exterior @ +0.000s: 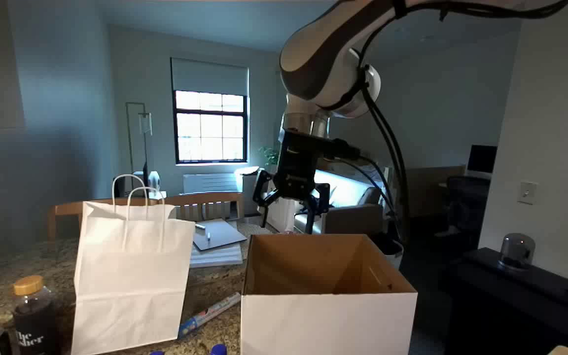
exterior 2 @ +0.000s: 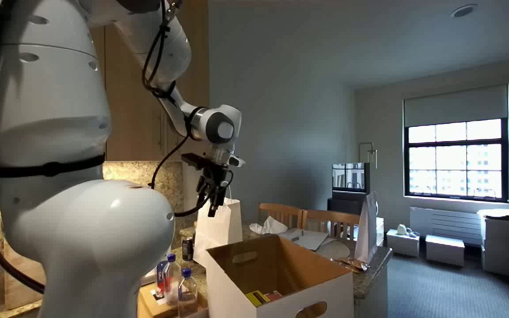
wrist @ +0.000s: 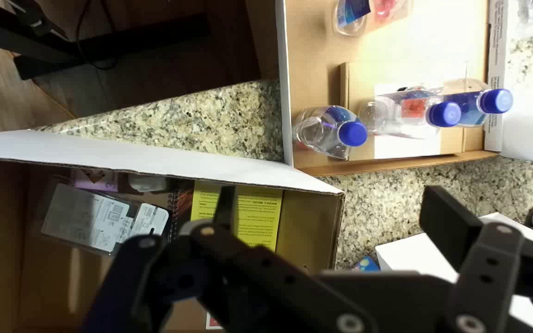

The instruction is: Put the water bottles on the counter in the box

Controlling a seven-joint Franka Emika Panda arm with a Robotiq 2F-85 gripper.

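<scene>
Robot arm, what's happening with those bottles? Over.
Gripper open, empty. Blue-capped bottles standing outside the box. Bag near box, possibly in the way.

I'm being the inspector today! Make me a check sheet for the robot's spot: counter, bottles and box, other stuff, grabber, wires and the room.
Surface: speckled counter; no spill seen on the parts that show.
Bottles: three blue caps show; standing in a tray beside the box.
Box: open at the top; yellow paper and a clear pack inside.
Clutter: white bag standing up, dark can next to it.
Gripper: open, nothing held.
Cables: black, strapped to the arm, hanging in a loose loop.
Surroundings: window, wooden chairs, sofa.
</scene>
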